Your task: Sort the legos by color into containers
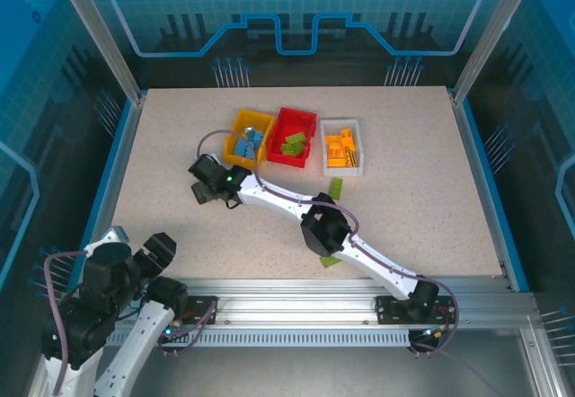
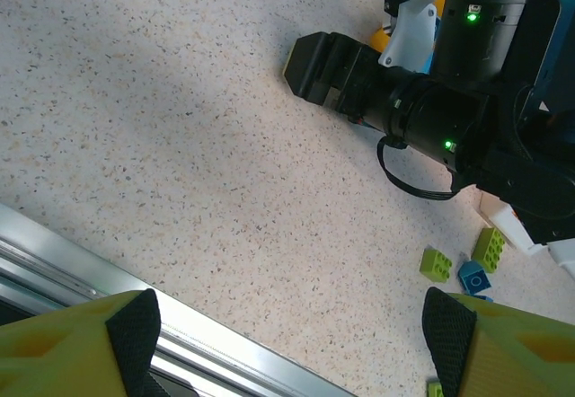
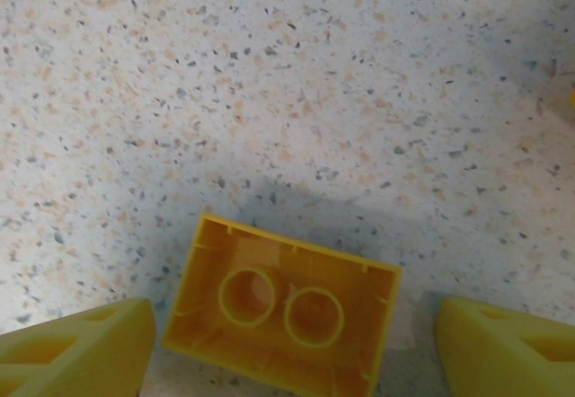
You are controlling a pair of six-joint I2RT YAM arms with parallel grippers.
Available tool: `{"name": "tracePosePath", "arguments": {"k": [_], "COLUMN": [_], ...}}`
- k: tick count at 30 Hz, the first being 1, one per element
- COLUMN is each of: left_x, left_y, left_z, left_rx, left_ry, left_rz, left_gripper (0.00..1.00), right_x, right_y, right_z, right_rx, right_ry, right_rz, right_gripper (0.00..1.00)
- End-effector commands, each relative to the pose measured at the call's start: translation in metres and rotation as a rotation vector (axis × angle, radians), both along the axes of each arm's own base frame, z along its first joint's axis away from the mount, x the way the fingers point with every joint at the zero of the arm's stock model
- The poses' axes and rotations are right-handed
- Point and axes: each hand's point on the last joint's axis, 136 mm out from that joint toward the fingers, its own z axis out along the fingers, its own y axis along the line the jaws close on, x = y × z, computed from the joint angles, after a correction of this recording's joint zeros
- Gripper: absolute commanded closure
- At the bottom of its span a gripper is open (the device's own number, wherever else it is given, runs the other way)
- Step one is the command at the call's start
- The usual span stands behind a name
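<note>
Hollow yellow brick (image 3: 283,316) lies underside-up on the speckled tabletop (image 3: 269,74), between right gripper (image 3: 292,334) fingers spread wide; left gripper (image 2: 289,321) released, empty.

- yellow bin (image 1: 235,127): blue bricks (image 1: 252,141) inside
- red bin (image 1: 298,111): green bricks (image 1: 293,145) inside
- white bin (image 1: 340,122): orange bricks (image 1: 340,148) inside
- loose green brick (image 1: 335,187) lying on table near white bin
- yellow brick (image 3: 281,312) on table, hollow underside up

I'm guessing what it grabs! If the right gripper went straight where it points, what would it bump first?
Probably the yellow lego brick, lying hollow side up on the table between the open jaws of the right gripper.
</note>
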Motion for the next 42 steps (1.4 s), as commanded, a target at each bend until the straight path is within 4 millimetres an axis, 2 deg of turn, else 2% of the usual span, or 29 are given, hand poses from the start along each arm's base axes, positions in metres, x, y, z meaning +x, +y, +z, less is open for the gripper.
{"name": "tracePosePath", "arguments": {"k": [1,6,8,11,17,20,23,26,29,34,37,40,42], "left_x": [-0.002,-0.001,0.000,0.001,0.004,0.012,0.025,0.042,0.064,0.103,0.117,0.125,0.128], "left_y": [-0.004,-0.005,-0.005,-0.006,-0.013,-0.025,-0.042,-0.063,-0.082,-0.110,-0.136,-0.176,-0.201], "left_z": [-0.007,-0.010,-0.012,-0.013,-0.017,-0.021,-0.024,-0.022,-0.010,0.004,0.002,-0.005,-0.011], "left_rx": [-0.019,-0.021,-0.023,-0.027,-0.041,-0.076,-0.131,-0.207,-0.293,-0.328,-0.257,-0.164,-0.109], "left_ry": [0.025,0.035,0.039,0.041,0.048,0.050,0.049,0.034,-0.006,-0.025,-0.017,0.002,0.015], "left_rz": [-0.008,-0.010,-0.010,-0.013,-0.041,-0.088,-0.150,-0.214,-0.259,-0.342,-0.422,-0.523,-0.583], "left_gripper": [0.19,0.20,0.20,0.20,0.21,0.21,0.21,0.23,0.26,0.27,0.26,0.25,0.25], "right_x": [-0.008,-0.007,-0.007,-0.007,-0.012,-0.016,-0.022,-0.029,-0.033,-0.025,-0.017,-0.007,0.001], "right_y": [0.006,0.002,0.002,0.001,-0.001,-0.014,-0.036,-0.076,-0.135,-0.257,-0.317,-0.357,-0.373], "right_z": [-0.031,-0.032,-0.027,-0.008,0.069,0.106,0.139,0.170,0.183,0.171,0.156,0.141,0.130], "right_rx": [-0.003,-0.014,-0.015,-0.014,0.027,0.066,0.089,0.109,0.121,0.086,0.073,0.036,0.026], "right_ry": [0.041,0.040,0.033,0.004,-0.125,-0.164,-0.198,-0.231,-0.229,-0.166,-0.093,-0.029,0.012], "right_rz": [0.000,-0.017,-0.019,-0.019,0.001,-0.009,-0.031,-0.077,-0.155,-0.343,-0.452,-0.539,-0.578], "right_gripper": [0.23,0.37,0.45,0.53,0.63,0.65,0.66,0.66,0.66,0.66,0.65,0.65,0.65]}}
